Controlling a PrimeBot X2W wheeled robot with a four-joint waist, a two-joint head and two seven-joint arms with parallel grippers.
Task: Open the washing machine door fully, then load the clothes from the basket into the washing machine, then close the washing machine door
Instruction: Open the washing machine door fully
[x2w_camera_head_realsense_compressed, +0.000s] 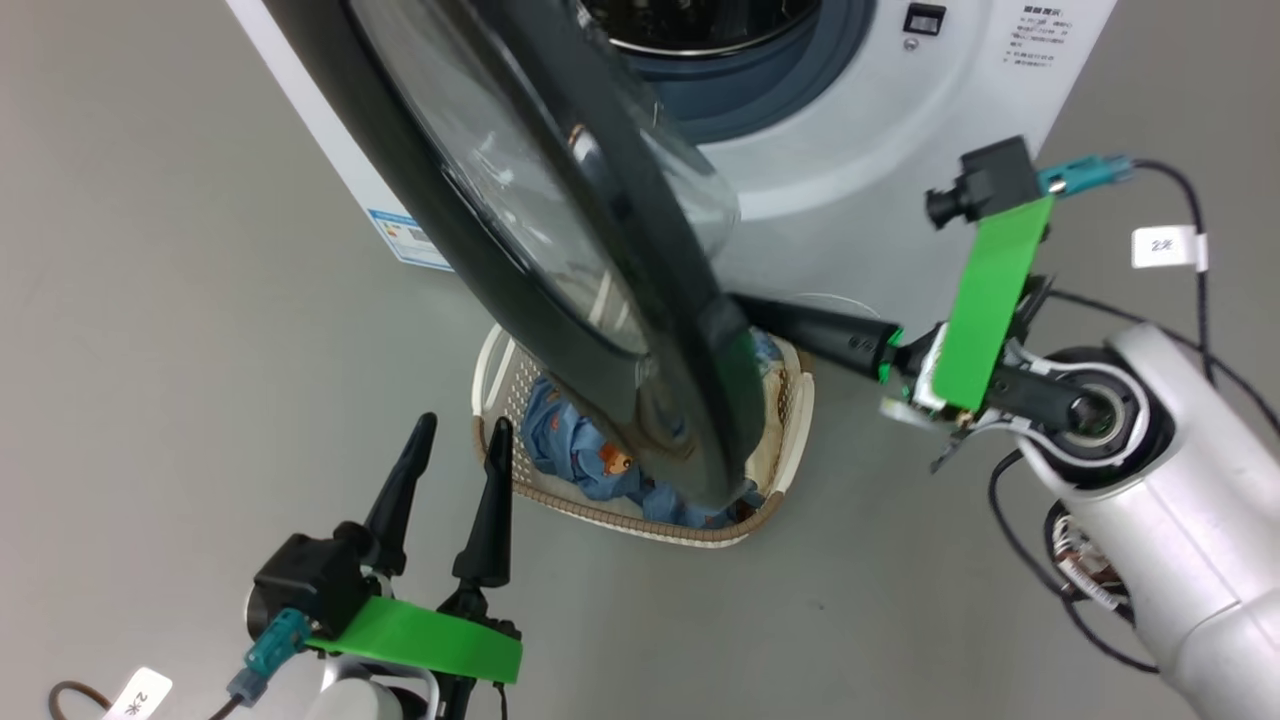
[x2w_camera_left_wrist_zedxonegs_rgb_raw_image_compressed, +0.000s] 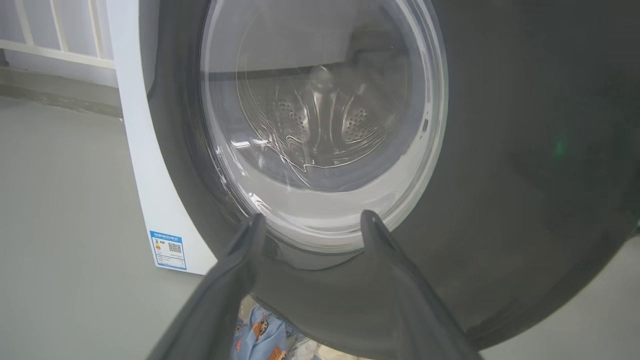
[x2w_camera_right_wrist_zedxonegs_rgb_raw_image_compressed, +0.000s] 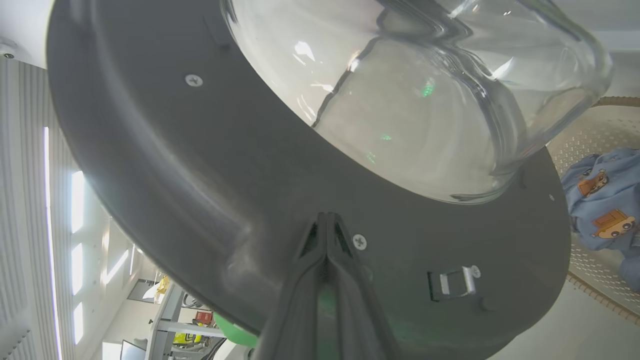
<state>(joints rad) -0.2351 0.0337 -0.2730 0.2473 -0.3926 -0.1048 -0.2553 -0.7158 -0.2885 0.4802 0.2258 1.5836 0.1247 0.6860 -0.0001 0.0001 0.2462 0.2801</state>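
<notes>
One washing machine door (x2w_camera_head_realsense_compressed: 490, 250) ajar above one basket (x2w_camera_head_realsense_compressed: 795, 420); left gripper (x2w_camera_head_realsense_compressed: 463, 425) spread near the basket's rim, right gripper (x2w_camera_right_wrist_zedxonegs_rgb_raw_image_compressed: 326, 220) closed against the door's edge.

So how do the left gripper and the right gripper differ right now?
The left gripper is open, fingers spread; the right gripper is shut, fingers pressed together. The left gripper faces the outer side of the washing machine door, apart from it; the right gripper's tips reach its inner side. Both have long dark fingers and hold nothing.
</notes>
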